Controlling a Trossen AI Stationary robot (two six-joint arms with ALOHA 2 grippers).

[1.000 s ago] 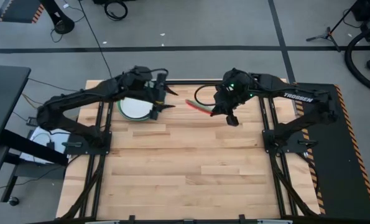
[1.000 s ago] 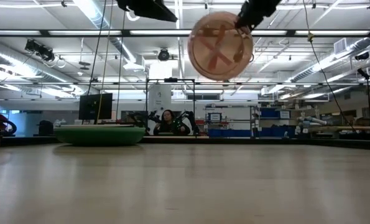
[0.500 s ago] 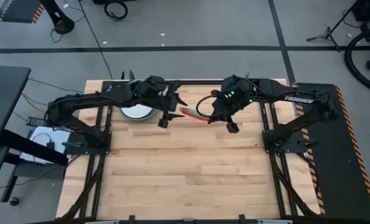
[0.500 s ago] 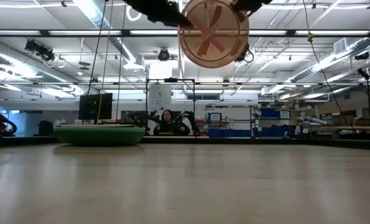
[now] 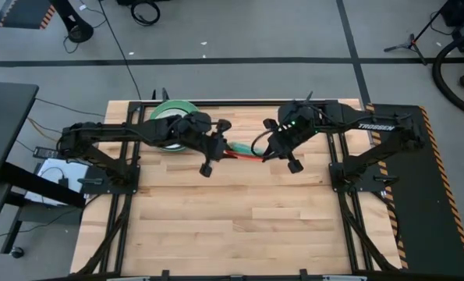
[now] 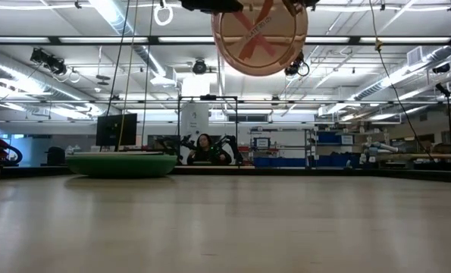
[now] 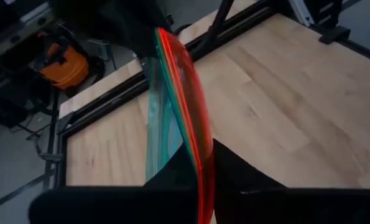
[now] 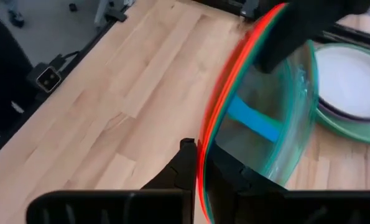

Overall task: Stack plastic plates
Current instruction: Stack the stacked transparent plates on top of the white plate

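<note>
A translucent pink plate (image 5: 243, 152) with a red rim hangs high over the table's far middle, standing on edge; the low view shows its face with a taped cross (image 6: 259, 34). My left gripper (image 7: 203, 177) is shut on its left rim and my right gripper (image 8: 204, 171) on its right rim. A stack of plates (image 5: 168, 109) rests on the table at the far left: a white plate (image 8: 352, 78) on top, a purple one under it, a green one (image 6: 121, 164) at the bottom. My left gripper pinches the plate's rim (image 7: 199, 152) between its two fingers, one finger on each face. It comes level from the table's left. The plate stands on edge, lifted well clear of the table. My right gripper pinches the opposite rim (image 8: 204, 146) the same way, coming slanted down from the table's right.
Black frame rails (image 5: 334, 148) run along the table's left, right and far sides. The near half of the wooden table (image 5: 232, 226) lies in front of both arms. A person (image 6: 204, 148) sits in the room far beyond the table.
My left gripper has left the stack, gone toward the table's right to the plate and shut on its left rim. The stack now shows from above. The plate, held by my right gripper, has risen and shifted slightly left.
</note>
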